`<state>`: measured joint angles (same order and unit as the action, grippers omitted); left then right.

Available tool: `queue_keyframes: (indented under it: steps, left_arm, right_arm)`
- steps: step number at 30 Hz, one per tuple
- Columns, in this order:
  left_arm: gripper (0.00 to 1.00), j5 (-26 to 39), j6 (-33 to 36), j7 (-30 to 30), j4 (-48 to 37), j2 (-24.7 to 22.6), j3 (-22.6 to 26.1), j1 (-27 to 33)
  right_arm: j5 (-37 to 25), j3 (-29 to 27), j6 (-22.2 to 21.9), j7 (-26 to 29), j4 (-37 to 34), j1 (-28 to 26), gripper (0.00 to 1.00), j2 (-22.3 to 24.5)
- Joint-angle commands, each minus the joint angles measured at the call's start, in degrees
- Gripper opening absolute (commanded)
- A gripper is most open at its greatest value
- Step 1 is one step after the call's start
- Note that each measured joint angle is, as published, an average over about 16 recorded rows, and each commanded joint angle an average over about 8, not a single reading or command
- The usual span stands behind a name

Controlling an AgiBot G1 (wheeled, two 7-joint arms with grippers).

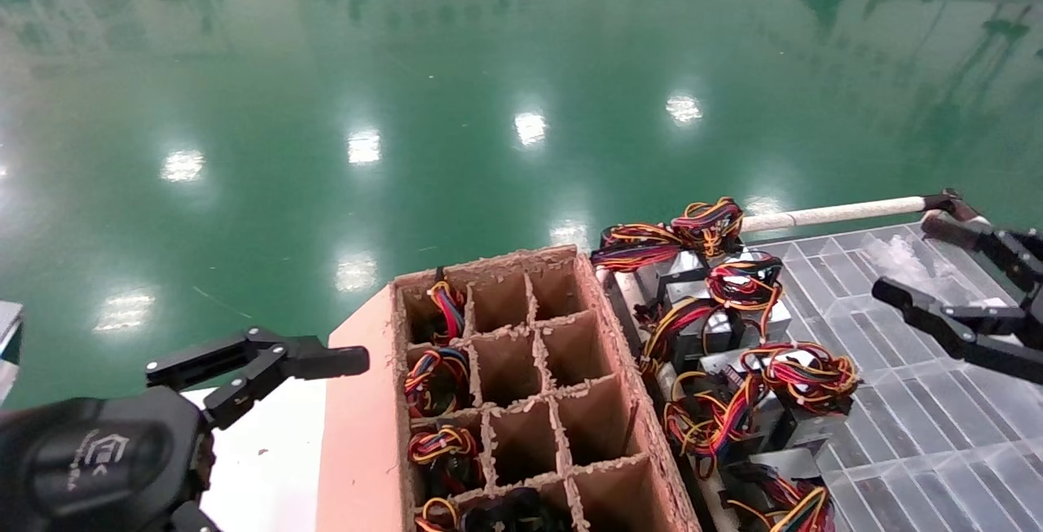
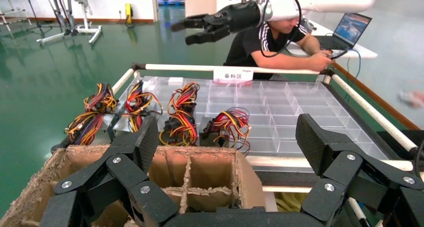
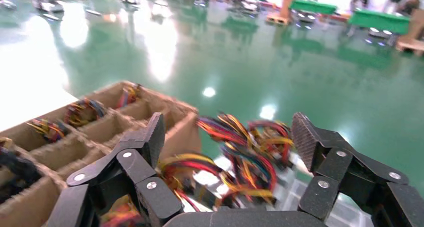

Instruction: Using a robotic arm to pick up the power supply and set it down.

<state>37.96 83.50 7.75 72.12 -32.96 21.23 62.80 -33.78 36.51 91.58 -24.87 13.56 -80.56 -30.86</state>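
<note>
Several power supplies (image 1: 803,369), small grey boxes with red, yellow and black wire bundles, lie in a row on the left edge of a clear tray (image 1: 896,402). More of them sit in the left cells of the brown cardboard divider box (image 1: 521,328). My right gripper (image 1: 929,263) hangs open and empty over the tray, to the right of the row. Through its fingers (image 3: 227,137) I look at the blurred bundles (image 3: 240,162). My left gripper (image 1: 269,361) is open and empty to the left of the box, facing it (image 2: 227,137).
A white padded bar (image 1: 839,212) frames the tray's far side. A person (image 2: 280,32) sits with a laptop (image 2: 352,27) at a table beyond the tray. Green floor lies all around. A white surface (image 1: 261,450) shows under the left arm.
</note>
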Motion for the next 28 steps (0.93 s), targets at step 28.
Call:
queue_keyframes:
  steps: [28]
  left_arm:
    - [1.00, 0.0, 0.0, 0.0, 0.0, 0.0, 0.0, 0.0]
  right_arm:
    - [-3.8, -9.8, -2.8, 17.1, 28.8, 9.1, 1.00, -2.0]
